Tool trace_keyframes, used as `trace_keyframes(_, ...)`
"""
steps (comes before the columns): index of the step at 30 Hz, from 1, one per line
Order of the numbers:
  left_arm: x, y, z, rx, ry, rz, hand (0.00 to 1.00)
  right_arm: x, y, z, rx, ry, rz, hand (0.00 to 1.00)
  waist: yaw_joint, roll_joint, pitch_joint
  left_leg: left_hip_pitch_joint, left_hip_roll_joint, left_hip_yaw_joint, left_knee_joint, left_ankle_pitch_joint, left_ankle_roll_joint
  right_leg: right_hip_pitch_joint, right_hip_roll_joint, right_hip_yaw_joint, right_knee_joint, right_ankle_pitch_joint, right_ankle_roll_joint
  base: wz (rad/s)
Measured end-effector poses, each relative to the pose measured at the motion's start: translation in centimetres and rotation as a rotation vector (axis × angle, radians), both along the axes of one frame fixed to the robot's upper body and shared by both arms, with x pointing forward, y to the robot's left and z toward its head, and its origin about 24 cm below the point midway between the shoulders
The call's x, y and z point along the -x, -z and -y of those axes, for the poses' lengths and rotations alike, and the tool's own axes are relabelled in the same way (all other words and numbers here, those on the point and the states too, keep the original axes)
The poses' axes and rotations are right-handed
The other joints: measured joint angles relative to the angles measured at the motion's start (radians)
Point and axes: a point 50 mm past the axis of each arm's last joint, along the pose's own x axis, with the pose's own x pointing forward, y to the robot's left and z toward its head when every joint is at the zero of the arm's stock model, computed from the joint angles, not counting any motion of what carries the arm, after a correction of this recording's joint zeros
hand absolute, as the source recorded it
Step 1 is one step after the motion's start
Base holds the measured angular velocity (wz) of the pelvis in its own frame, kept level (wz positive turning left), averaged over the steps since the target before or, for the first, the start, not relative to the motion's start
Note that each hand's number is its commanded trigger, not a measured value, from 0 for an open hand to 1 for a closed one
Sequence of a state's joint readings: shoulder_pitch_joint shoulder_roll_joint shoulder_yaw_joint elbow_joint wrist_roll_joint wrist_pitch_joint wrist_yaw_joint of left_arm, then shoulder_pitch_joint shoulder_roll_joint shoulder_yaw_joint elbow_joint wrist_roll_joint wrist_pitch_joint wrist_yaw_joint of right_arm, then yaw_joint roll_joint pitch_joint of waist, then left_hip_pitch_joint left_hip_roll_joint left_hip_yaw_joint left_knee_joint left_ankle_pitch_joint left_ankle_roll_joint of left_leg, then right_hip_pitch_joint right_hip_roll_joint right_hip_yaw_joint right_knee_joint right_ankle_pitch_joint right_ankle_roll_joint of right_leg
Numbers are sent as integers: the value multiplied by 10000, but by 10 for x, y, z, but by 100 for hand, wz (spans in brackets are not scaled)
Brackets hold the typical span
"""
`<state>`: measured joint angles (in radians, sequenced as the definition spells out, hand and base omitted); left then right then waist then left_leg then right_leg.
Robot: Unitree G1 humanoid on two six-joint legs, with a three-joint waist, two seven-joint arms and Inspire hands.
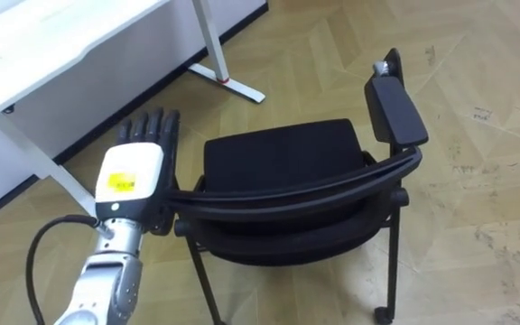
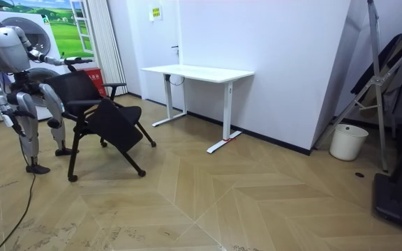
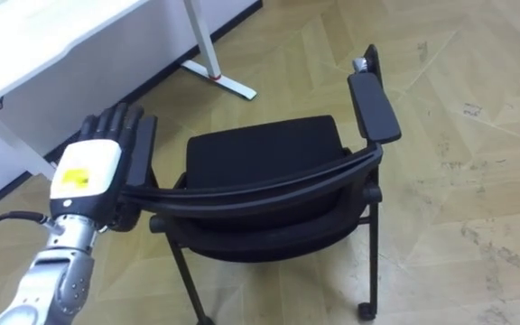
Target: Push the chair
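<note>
— Where is the black chair point(image 1: 283, 158) with the padded seat and thin metal legs?

— Right in front of the robot, its curved black backrest point(image 1: 305, 194) on the near side and the seat facing away. It stands on the pale herringbone wooden floor point(image 1: 477, 181).

— And the hands?

— The left hand point(image 1: 134, 176) lies against the left end of the backrest. Its dark fingers point(image 1: 154, 126) are stretched out straight toward the far side, not wrapped round anything. In the room view the right hand point(image 2: 7, 120) hangs low beside the robot's body, too small to tell how its fingers are set.

— What edges are close by?

— The long white desk point(image 1: 52, 45) runs across the far left. Its white metal foot point(image 1: 228, 81) reaches out over the floor beyond the seat's far left corner, apart from the chair. The chair's flat black right armrest point(image 1: 395, 110) points to the far right, over bare boards.

— So where is there room?

— To the right of the chair and beyond it the floor is open. A small castor point(image 1: 384, 314) shows under the near right leg.

— Does the room view add anything?

— It has the robot upright at its left, behind the chair, one arm held out level to the backrest. The desk stands against a white wall point(image 2: 285, 63), with a wide strip of floor between it and the chair. A white bucket point(image 2: 347, 141) sits by the wall toward the room view's right, well apart from both.
</note>
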<state>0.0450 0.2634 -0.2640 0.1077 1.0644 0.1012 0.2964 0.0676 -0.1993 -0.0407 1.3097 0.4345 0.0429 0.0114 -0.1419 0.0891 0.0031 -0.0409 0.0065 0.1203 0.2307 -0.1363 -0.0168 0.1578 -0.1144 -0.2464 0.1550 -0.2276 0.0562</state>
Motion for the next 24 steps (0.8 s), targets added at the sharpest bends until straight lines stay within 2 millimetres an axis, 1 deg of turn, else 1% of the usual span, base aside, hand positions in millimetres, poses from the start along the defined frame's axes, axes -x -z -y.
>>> trace_keyframes(4, 1, 1, 7, 44, 324, -123, 0, 2, 0, 1, 98, 104, -90, 0, -20, -28, 18, -11, 3, -10, 17, 0, 0, -1, 3, 44, -4, 0, 0, 0)
trace_keyframes(6, 1, -3, 7, 40, 419, -155, 0, 2, 0, 0, 120, 134, -73, 0, 31, -49, 33, -22, 2, -12, 22, 0, 0, -7, 6, 46, -9, 0, 0, 0)
trace_keyframes(8, 5, -10, 7, -8, 628, 23, 0, 3, 0, 1, 141, 152, -94, 0, 52, -94, 64, -41, 3, -12, 46, -3, 4, -14, 11, 59, -24, -1, 1, 0)
trace_keyframes(11, 8, -12, 9, -336, 825, 130, 0, 4, 0, 1, 203, 123, -160, 0, 102, -96, 60, -133, 2, -15, 96, -9, 13, -77, 12, 56, -32, -1, 1, 0)
trace_keyframes(14, 9, -15, 10, -295, 880, 210, 0, 1, 0, 1, 214, 80, -129, 0, 101, -104, 53, -214, 1, -18, 123, -9, 13, -153, 13, 63, -29, -1, 1, 0)
trace_keyframes(24, 20, 0, 13, -297, 843, -596, 0, -3, 1, -2, 143, 5, -121, 0, 50, -141, 46, -161, -4, -9, 48, -8, 12, -141, 8, 23, -48, -3, 4, 0)
